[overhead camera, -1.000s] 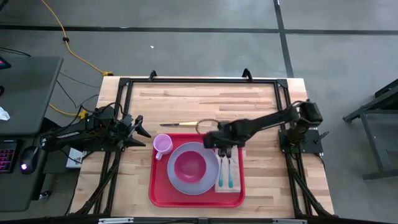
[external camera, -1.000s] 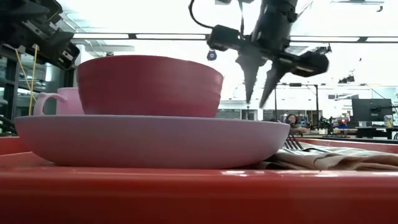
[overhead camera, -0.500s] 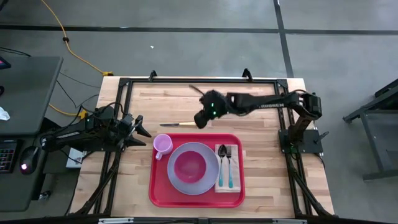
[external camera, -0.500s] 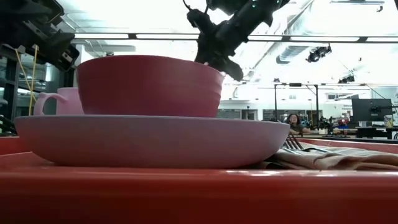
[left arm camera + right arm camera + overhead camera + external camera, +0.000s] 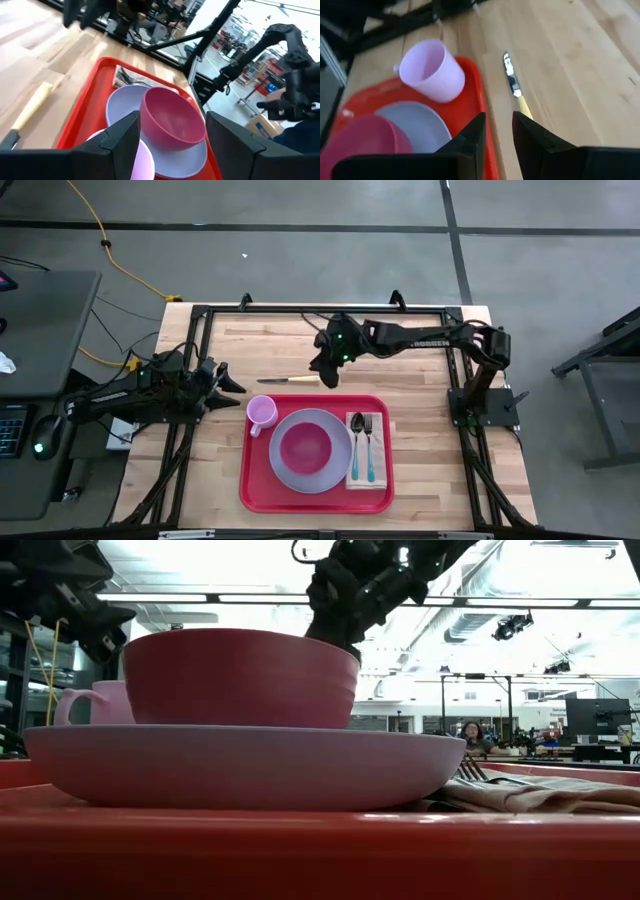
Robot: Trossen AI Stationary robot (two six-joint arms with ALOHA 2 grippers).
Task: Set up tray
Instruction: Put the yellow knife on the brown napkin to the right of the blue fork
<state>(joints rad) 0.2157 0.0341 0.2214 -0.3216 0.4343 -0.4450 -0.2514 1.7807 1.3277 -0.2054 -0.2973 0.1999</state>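
The large flat red plastic tray (image 5: 316, 480) lies just beside the empty right gripper (image 5: 325, 373), fingers slightly apart.

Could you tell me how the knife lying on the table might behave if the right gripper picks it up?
The knife lies flat on the bare wood, so it probably offers little edge to grip. It looks thin, rigid and light. Its shiny blade may be slippery, and pinching one end could let it tilt.

Bright, even overhead light with faint shadows. The low view's background glares white. Both wrist views look softly blurred.
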